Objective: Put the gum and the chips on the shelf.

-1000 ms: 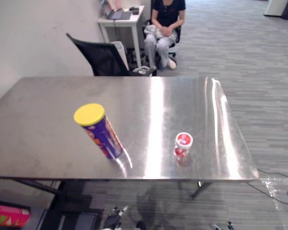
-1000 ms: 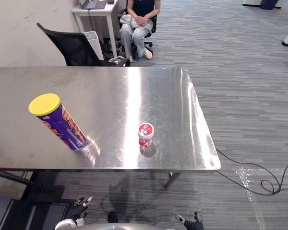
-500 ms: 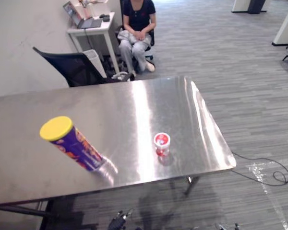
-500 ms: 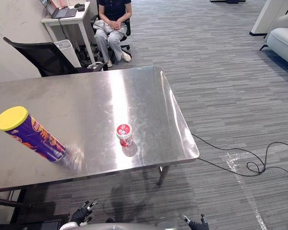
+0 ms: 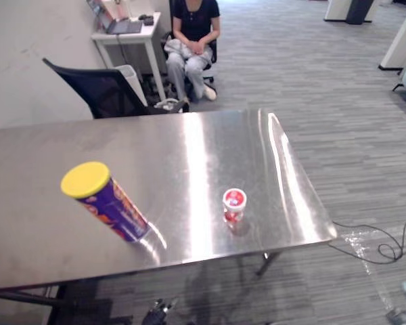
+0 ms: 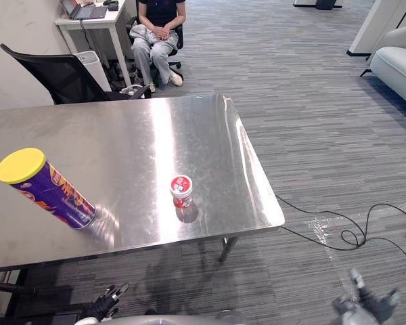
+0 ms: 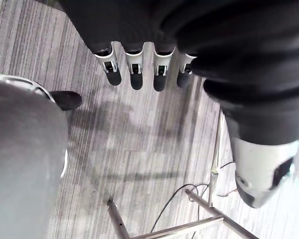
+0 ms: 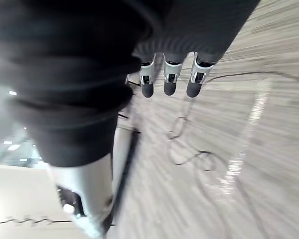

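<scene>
A purple chips can (image 5: 109, 205) with a yellow lid (image 6: 21, 164) stands on the steel table (image 5: 189, 156), near its front left. The small red-and-white gum tub (image 6: 181, 189) stands near the table's front edge, to the right of the can. My left hand (image 6: 103, 306) hangs low below the front edge, fingers straight and empty; its fingers (image 7: 134, 72) point at the floor. My right hand (image 6: 365, 303) is out at the lower right above the carpet, well away from the table, fingers (image 8: 169, 79) straight and holding nothing.
A black office chair (image 5: 105, 91) stands behind the table. A person (image 5: 189, 40) sits on a chair by a small white desk (image 5: 125, 34) with a laptop. Grey carpet lies to the right, with part of a sofa (image 6: 396, 68) at the far right.
The camera has shifted slightly. My right hand has swung out to the lower right. The can and the gum tub stay where they were on the table.
</scene>
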